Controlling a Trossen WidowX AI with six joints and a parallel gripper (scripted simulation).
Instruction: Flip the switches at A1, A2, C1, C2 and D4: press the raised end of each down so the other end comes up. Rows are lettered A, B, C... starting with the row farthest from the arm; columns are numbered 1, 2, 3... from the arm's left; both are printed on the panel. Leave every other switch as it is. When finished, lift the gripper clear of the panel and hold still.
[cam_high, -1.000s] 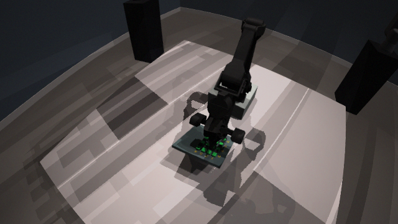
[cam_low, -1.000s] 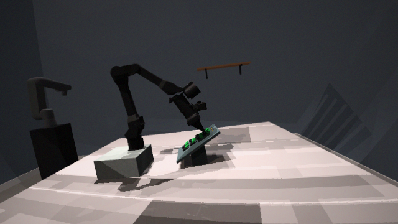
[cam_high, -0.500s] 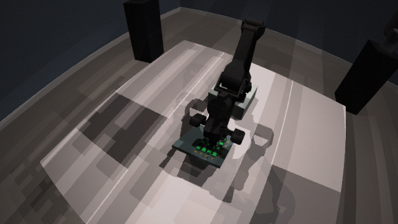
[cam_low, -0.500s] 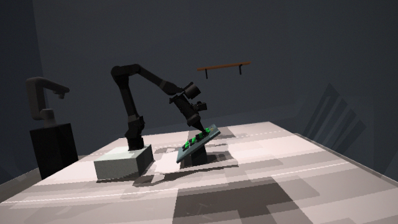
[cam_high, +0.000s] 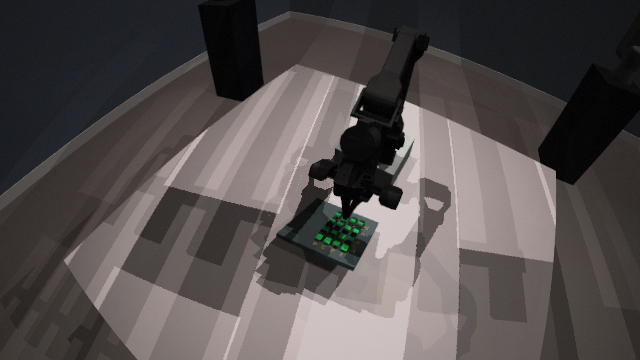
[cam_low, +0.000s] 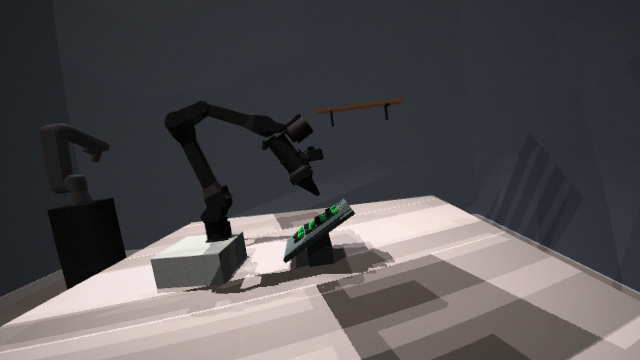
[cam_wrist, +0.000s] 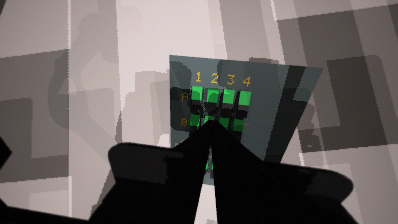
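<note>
The grey switch panel (cam_high: 299, 231) (cam_low: 306, 243) (cam_wrist: 272, 97) stands tilted on a small stand in front of the arm, with a grid of green rocker switches. In the wrist view, row A shows under the printed column numbers: A1 (cam_wrist: 198, 94), A2 (cam_wrist: 213, 95), A3 (cam_wrist: 229, 96) and A4 (cam_wrist: 245, 98). Row B is partly hidden by my fingers, and the lower rows are hidden behind them. My gripper (cam_high: 348, 212) (cam_low: 315, 192) (cam_wrist: 212, 124) is shut and empty. Its tip points down at the panel near B2 and hangs a short way above the surface.
The arm's grey base block (cam_low: 197, 260) (cam_high: 406, 154) sits right behind the panel. Tall black pillars (cam_high: 231, 50) (cam_high: 590, 120) stand at the table's far corners. A black box with another, grey robot arm on it stands at the left. A wall shelf (cam_low: 360, 106) hangs behind.
</note>
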